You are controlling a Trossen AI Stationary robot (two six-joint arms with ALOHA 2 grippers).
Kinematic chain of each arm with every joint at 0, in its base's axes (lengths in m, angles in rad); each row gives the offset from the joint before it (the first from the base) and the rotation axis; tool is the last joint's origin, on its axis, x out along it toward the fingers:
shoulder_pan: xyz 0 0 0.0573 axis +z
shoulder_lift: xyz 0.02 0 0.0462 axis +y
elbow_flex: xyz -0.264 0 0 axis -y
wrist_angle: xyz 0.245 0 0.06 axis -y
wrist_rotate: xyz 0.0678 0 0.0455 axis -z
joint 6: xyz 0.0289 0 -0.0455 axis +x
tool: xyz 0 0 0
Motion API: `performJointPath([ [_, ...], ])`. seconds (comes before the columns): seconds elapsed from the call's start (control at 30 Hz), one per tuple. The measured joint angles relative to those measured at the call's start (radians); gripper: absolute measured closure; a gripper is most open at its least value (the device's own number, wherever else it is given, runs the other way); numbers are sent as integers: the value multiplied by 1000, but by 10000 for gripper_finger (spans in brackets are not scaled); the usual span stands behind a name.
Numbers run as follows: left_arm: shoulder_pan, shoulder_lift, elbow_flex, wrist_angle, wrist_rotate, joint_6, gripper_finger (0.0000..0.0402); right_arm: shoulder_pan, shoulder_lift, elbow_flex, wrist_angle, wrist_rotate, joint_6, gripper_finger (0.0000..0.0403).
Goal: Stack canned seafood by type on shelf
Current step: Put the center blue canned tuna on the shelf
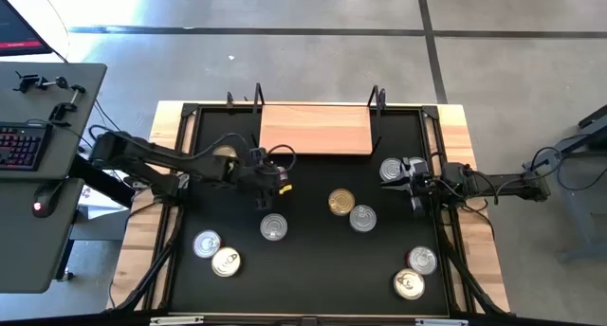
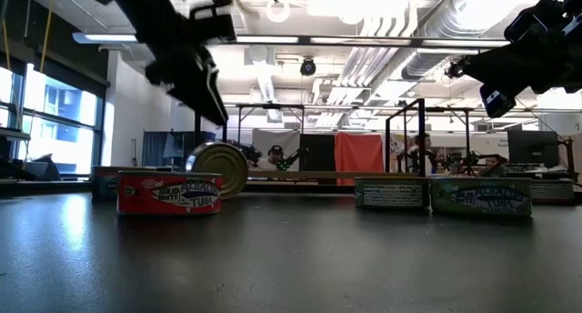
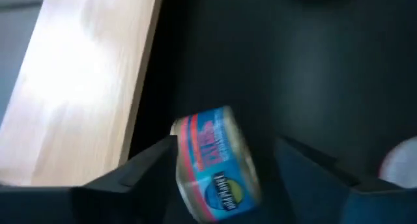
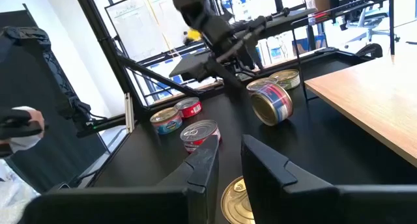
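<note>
Near the middle left of the high view, the left tool is open above a tilted tin, just beside the shelf, so it can go on.

Tilted tin below open claw fingers (beside shelf)

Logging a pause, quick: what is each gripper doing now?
Left gripper: open, a tilted can below its fingers.
Right gripper: nearly closed, empty, beside the shelf.
</note>
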Motion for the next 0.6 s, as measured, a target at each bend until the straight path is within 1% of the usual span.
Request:
performJointPath([
  [0.1, 28, 46, 0, 2, -38, -44, 125, 0, 0, 0, 0, 0, 0, 347],
  [0.2, 56, 80, 0, 7, -58, -81, 120, 0, 0, 0, 0, 0, 0, 347],
  [0.3, 77, 106, 0, 7, -46, -83, 119, 0, 0, 0, 0, 0, 0, 347],
  [0.4, 92, 125, 0, 13, 0, -82, 119, 0, 0, 0, 0, 0, 0, 347],
  [0.5, 99, 134, 0, 31, 23, -81, 124, 0, 0, 0, 0, 0, 0, 347],
  [0.6, 97, 134, 0, 46, 23, -56, 149, 0, 0, 0, 0, 0, 0, 347],
])
